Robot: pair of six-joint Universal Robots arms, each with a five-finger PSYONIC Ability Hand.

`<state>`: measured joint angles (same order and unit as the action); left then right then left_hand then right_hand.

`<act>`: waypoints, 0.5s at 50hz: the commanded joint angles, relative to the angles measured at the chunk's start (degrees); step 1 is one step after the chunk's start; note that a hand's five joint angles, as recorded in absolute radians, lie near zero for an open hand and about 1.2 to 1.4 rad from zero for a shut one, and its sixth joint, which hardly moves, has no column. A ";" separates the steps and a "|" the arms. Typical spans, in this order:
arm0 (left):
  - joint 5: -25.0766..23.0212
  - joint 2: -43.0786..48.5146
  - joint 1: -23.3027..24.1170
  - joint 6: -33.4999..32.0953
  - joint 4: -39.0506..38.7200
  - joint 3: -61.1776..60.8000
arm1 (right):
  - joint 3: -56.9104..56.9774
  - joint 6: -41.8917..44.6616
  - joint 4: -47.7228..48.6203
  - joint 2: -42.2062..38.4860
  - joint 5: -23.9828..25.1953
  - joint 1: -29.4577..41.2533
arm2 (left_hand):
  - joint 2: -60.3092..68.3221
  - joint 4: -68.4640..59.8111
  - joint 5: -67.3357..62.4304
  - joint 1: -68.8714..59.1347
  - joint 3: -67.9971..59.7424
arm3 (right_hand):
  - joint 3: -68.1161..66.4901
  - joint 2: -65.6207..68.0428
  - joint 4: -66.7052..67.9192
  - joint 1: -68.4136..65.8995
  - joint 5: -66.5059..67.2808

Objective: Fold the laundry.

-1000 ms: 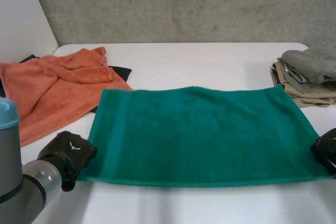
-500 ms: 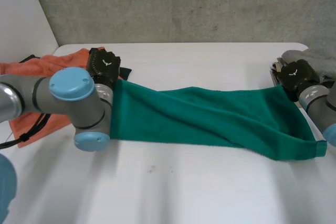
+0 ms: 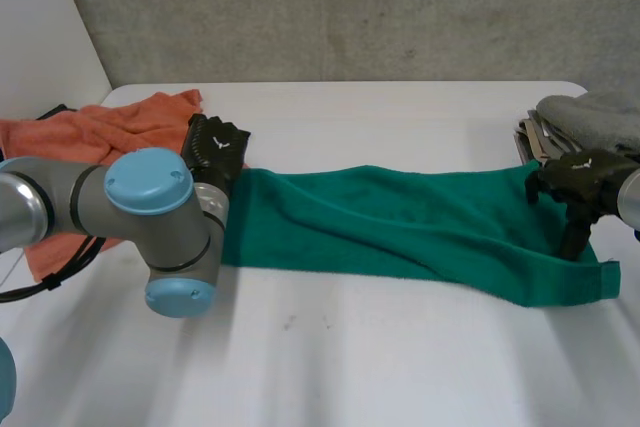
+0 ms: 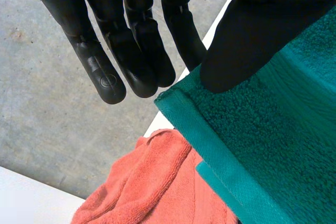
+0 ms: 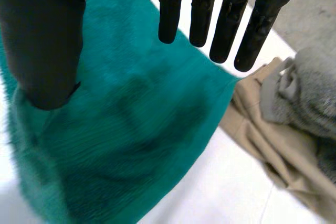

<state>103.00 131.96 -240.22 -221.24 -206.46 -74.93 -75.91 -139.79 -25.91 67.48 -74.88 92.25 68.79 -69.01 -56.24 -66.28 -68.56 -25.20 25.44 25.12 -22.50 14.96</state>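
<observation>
Across the middle of the desk [image 3: 380,367], from left to right: long towel [image 3: 400,222], doubled over. At its far left corner, left hand [image 3: 215,152]. Behind and left of that corner, at the desk's left side, crumpled towel [image 3: 100,132]. Over the long towel's right end, right hand [image 3: 580,175]. Behind that hand, at the desk's right edge, stack of folded cloths [image 3: 590,122], just beside the long towel's far right corner.

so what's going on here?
The robot is folding a green towel on the white table; it lies doubled over. The left robot hand is at its far left corner, the right robot hand at its far right corner, both with fingers straight. An orange towel lies left, a pile of folded clothes right.
</observation>
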 commanded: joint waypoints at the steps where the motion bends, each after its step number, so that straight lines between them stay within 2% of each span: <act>1: 0.01 -0.83 -0.07 0.02 0.09 -0.74 | -4.32 0.31 -5.72 1.25 0.44 -1.20 | 11.21 -10.99 -13.76 -13.72 -11.44 | -1.54 1.29 1.61 -4.24 1.78; 13: 0.01 -0.83 -0.07 0.02 0.09 -0.65 | -7.32 0.49 -5.82 2.47 0.62 -1.20 | 11.21 -10.99 -13.76 -13.72 -11.44 | -3.05 2.81 3.13 -5.75 3.29; 16: 0.01 -0.83 -0.07 -0.06 0.09 -0.65 | -5.92 0.58 -5.91 4.66 0.53 -1.11 | 11.21 -10.99 -13.76 -13.72 -11.44 | -3.38 3.14 3.46 -6.09 3.63; 20: 0.01 -0.83 -0.16 -0.06 0.09 -0.65 | -3.89 0.23 -6.43 11.51 0.27 -0.67 | 11.21 -10.99 -13.76 -13.72 -11.44 | -3.89 3.65 3.97 -6.59 4.13; 25: -0.08 -0.83 -0.51 0.02 0.00 0.05 | -5.12 0.05 -7.49 13.38 0.27 -0.85 | 11.21 -10.99 -13.76 -13.72 -11.44 | -3.89 3.65 3.97 -6.59 4.13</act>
<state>103.00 131.13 -240.40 -221.28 -206.38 -75.57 -80.74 -139.48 -32.23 76.89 -74.53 91.44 68.79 -69.01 -56.23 -66.28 -68.56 -25.30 25.43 25.24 -22.50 15.05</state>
